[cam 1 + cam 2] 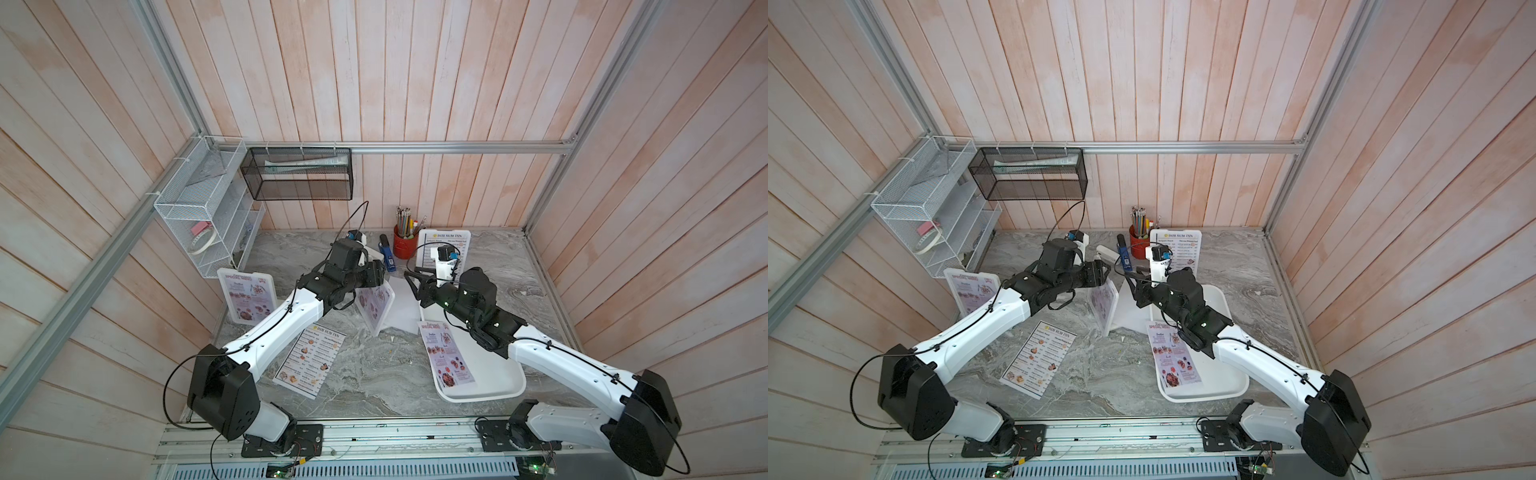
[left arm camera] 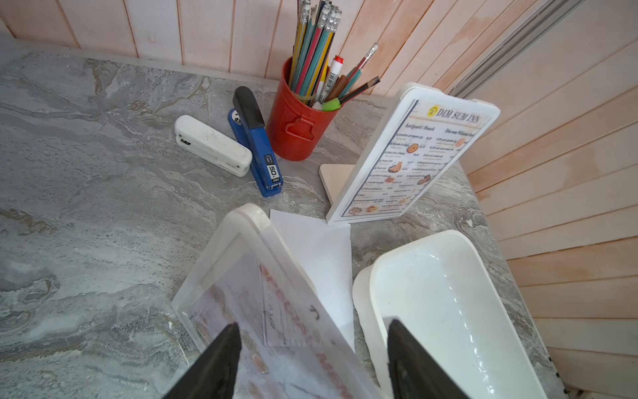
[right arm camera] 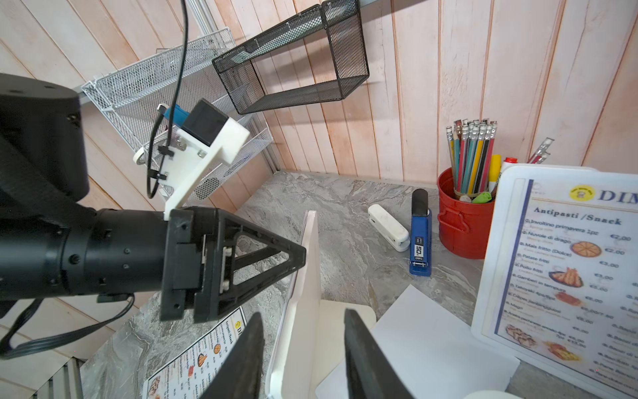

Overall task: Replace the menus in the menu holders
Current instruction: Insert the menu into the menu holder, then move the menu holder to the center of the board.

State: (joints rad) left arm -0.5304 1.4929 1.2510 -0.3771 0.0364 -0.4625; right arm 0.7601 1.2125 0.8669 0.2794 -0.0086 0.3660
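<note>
- Nearest the arm bases, a loose DIM SUM INN menu (image 1: 309,359) lies flat and face up on the marble table (image 1: 374,374), just beside the left arm
- Level with it on the right, a shallow white tray (image 1: 498,395) carries a SPECIAL MENU sheet (image 1: 451,353), face up along its left side, with the far corner hidden under the right arm
- Farther in, the middle menu holder (image 2: 248,221) stands tilted on the table between both grippers, with a pinkish SPECIAL MENU page (image 2: 293,345) behind its clear front
- The left gripper (image 2: 312,323) has its jaws spread, straddling that holder's upper edge; one finger overlaps the front face and the other stands clear of the back, so it is not clamped
- The right gripper (image 3: 303,312) also has its jaws apart, held short of the holder on its right, gripping nothing
- A blank white sheet (image 2: 317,262) lies flat just behind the holder, between it and the tray
- At the table's left edge, the left menu holder (image 1: 246,296) stands upright and shows a SPECIAL MENU insert (image 1: 249,286), well apart from the grippers
- At the back, the far menu holder (image 2: 462,103) stands and shows a framed DIM SUM INN menu (image 2: 414,155)
- Beside it stands a red cup (image 2: 297,127) full of pencils; a blue stapler (image 2: 259,148) lies next to the cup, and a white stapler (image 2: 212,145) lies next to the blue one
</note>
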